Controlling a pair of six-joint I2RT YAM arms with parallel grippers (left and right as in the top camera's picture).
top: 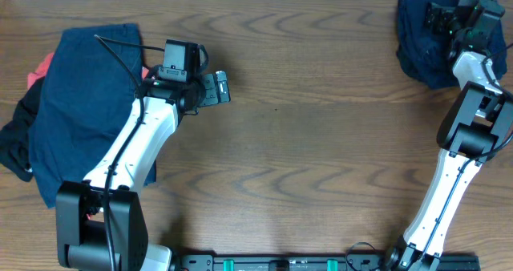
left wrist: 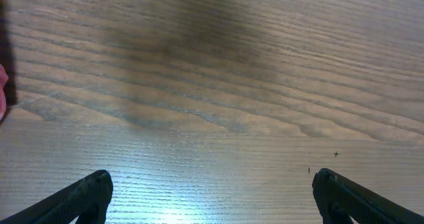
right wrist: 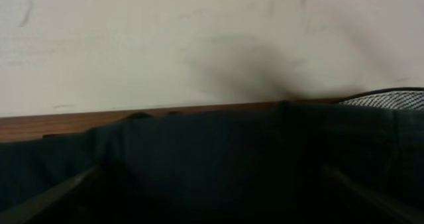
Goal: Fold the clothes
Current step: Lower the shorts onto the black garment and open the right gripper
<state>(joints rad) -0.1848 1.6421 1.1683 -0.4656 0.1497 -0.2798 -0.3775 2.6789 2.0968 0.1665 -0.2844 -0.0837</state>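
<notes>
Left gripper (left wrist: 212,197): released, black fingers (left wrist: 79,197) wide apart with nothing between them; only the brown wood-grain surface (left wrist: 218,85) lies beneath. The overhead view adds what the wrist view lacks: the left arm reaches forward across the right edge of a pile of soft garments, its gripper pointing right, just off the pile.

Pile: large dark navy blue fabric garment (top: 80,103) on top, red-orange piece (top: 38,69) and black piece (top: 16,143) showing at its left side.

Right gripper (top: 443,18): arm stretched to the far right corner, over a second dark navy garment (top: 421,46). In the right wrist view navy fabric fills the lower frame. Faint finger outlines sit wide apart, so spread, not clenched. White wall (right wrist: 165,38) beyond the surface edge.
</notes>
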